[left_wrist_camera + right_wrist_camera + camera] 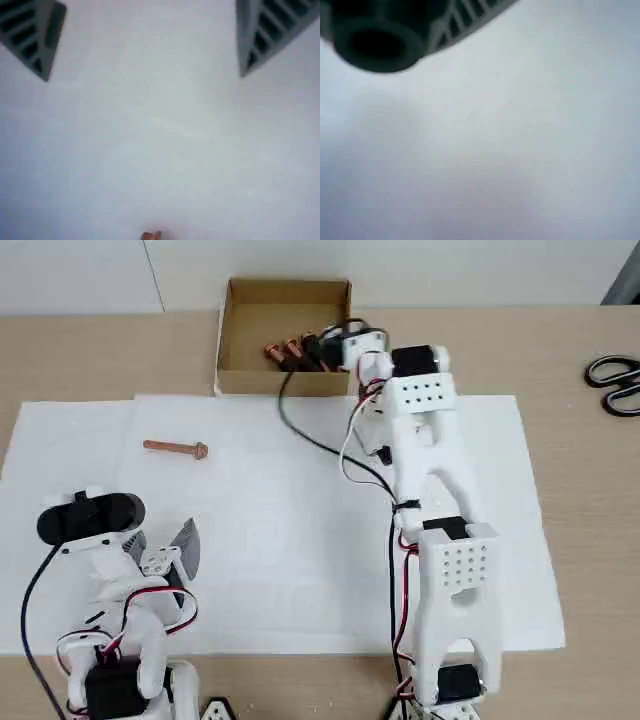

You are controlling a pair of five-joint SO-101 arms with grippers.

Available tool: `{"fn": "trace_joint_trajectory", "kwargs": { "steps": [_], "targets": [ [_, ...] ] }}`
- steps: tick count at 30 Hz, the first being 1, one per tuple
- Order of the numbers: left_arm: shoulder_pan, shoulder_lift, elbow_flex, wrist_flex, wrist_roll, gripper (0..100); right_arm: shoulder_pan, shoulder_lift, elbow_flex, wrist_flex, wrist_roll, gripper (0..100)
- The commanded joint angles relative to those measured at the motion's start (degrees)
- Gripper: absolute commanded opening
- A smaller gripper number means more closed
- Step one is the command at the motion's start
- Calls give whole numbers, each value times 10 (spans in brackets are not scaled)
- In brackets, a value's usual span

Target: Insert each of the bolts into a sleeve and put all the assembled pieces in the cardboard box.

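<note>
A single copper-coloured bolt (pixel 175 448) lay on its side on the white paper sheet (pixel 300 540), head toward the right, on the left part of the sheet and a little nearer than the cardboard box (pixel 224 335). The box stood open at the far edge of the sheet, near the middle of the table (pixel 80 350). Several copper-headed pieces (pixel 285 350) rested side by side against its near wall. The right gripper (pixel 325 348) reached into the box from the right, just beside those pieces. Its arm stretched away from the near edge across the right half of the paper. Whether that pincer was apart or together could not be told. The right wrist view showed a dark hollow tube (pixel 375 45) close to the camera against a pale blur, and what held it could not be made out. The left gripper (pixel 178 548) sat low over the paper at the near left, well apart from the bolt. In the left wrist view its two prongs stood wide apart with nothing between them, and the bolt's head (pixel 150 235) showed at the frame's edge. A pair of scissors (pixel 614 383) lay on the bare table at the far right.
</note>
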Motion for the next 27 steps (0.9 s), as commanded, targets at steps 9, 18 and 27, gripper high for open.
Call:
{"fn": "trace_joint_trajectory", "kwargs": {
  "steps": [9, 18, 27],
  "targets": [
    [-4, -2, -2, -15, -4, 229, 6, 15, 41, -29, -81, 4],
    [-4, -2, -2, -15, -5, 230, 8, 115, 40, -49, -80, 74],
    [-4, -2, -2, -15, -5, 230, 9, 68, 40, -23, -76, 87]
  ]
}}
